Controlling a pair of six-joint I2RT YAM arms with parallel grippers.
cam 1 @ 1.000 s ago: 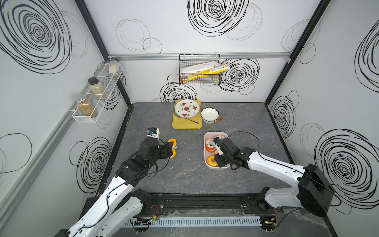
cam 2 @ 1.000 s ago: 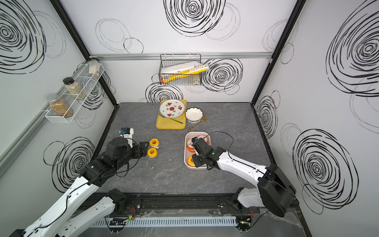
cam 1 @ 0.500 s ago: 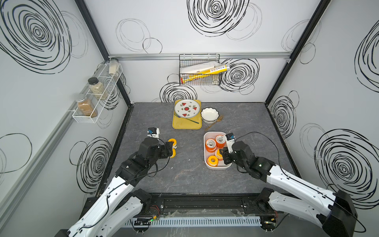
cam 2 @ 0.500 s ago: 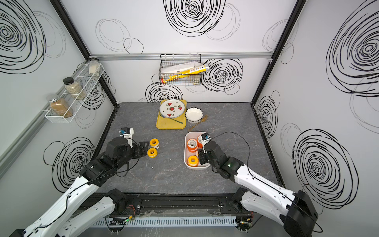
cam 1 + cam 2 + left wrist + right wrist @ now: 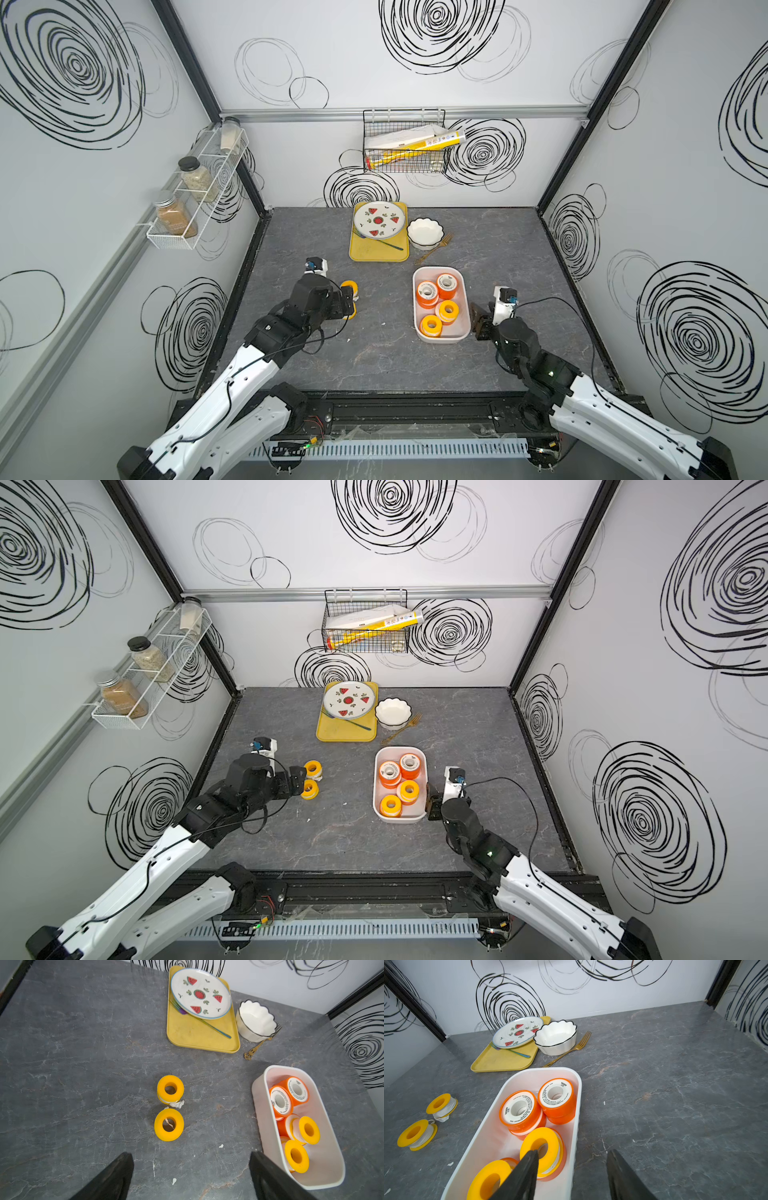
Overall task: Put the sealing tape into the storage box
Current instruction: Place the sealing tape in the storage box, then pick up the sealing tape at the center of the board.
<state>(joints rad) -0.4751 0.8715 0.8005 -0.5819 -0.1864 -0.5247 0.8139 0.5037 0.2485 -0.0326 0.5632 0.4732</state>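
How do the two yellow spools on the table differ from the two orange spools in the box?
The yellow spools lie flat on the table; the orange spools sit flat in the storage box. The yellow spools have plain faces; the orange spools carry white printed labels. The yellow spools trail loose tape ends; the orange spools show none. All are round with a centre hole.

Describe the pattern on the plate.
The plate shows red watermelon slices on white, clearest in the left wrist view.

Bare table (image 5: pixel 382 361) between loose spools (image 5: pixel 311 769) and box (image 5: pixel 442 338) is passable — tray (image 5: pixel 376 253), bowl (image 5: pixel 424 232), fork (image 5: pixel 433 249) crowd its far end.
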